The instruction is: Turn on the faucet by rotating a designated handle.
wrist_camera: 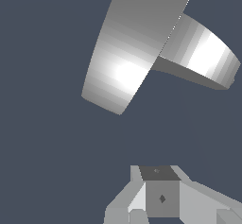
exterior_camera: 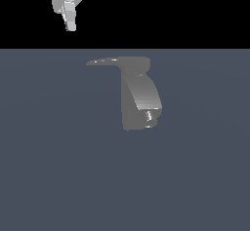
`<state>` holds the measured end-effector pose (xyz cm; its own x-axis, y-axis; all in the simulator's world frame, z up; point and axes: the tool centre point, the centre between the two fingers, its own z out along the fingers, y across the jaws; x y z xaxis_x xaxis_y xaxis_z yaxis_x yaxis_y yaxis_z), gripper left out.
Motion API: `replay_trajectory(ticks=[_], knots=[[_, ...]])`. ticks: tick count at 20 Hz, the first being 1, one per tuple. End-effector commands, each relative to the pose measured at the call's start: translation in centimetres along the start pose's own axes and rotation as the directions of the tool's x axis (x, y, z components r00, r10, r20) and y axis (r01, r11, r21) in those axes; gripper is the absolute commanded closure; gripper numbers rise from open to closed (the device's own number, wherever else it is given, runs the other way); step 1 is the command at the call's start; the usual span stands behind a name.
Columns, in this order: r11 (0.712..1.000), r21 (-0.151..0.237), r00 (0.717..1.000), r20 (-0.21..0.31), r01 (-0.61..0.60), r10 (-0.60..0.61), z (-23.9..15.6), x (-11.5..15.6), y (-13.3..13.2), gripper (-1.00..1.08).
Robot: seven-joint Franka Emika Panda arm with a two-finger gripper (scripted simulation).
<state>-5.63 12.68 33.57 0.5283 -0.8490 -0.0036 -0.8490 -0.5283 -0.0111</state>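
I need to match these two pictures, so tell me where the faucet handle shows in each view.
Exterior view: the handle is the thin blade sticking out from the faucet's top cap toward the exterior view's left, apart from the gripper above it.
Wrist view: the broad pale blade running out of frame looks like the handle, though I cannot be sure.
Shared landmark: the faucet body, seen behind the blade in the wrist view.

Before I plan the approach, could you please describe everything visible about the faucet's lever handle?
The thin, flat grey metallic lever handle tapers to a narrow tip and sticks out sideways from the flat top cap of the chunky matte grey faucet, pointing toward the exterior view's left. It lies roughly level, slightly curved. Nothing touches it except the cap it joins; the white robot hand hangs apart from it, above and beyond its tip.
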Motion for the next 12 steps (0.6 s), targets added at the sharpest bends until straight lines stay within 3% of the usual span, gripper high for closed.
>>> replay_trajectory(ticks=[1,12], knots=[[0.999,0.000,0.999,0.000,-0.053,0.053,0.8,0.6,-1.2,1.08],[0.957,-0.004,0.957,-0.004,-0.289,0.289,4.7,4.5,-6.1,1.08]])
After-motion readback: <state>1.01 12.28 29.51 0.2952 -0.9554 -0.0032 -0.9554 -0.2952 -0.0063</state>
